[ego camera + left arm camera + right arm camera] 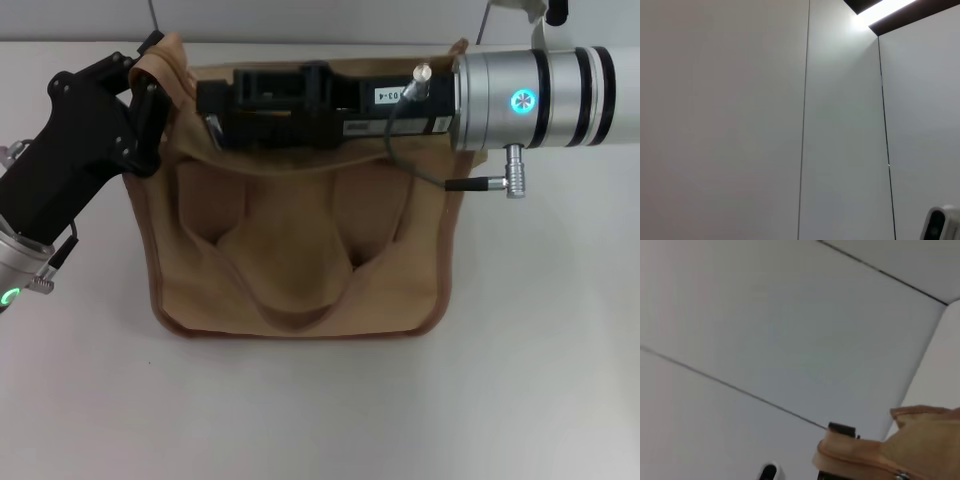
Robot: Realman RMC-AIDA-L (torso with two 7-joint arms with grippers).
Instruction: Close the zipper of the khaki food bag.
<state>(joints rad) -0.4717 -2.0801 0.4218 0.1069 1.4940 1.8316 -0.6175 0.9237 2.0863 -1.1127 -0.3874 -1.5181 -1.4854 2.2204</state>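
Note:
The khaki food bag (300,250) stands on the white table, its loop handles spread over its front. At the bag's top left corner, my left gripper (150,85) is shut on a raised fold of the tan fabric. My right arm reaches in from the right along the bag's top edge, and my right gripper (210,115) sits near the left end of that edge. The arm hides the zipper in the head view. In the right wrist view, a tan corner of the bag (920,445) shows with a small silvery bit (900,475) at its edge.
The white table (540,350) extends in front of the bag and to both sides of it. A grey cable (410,165) from the right wrist hangs over the bag's upper right. The left wrist view shows mostly white wall panels (740,125).

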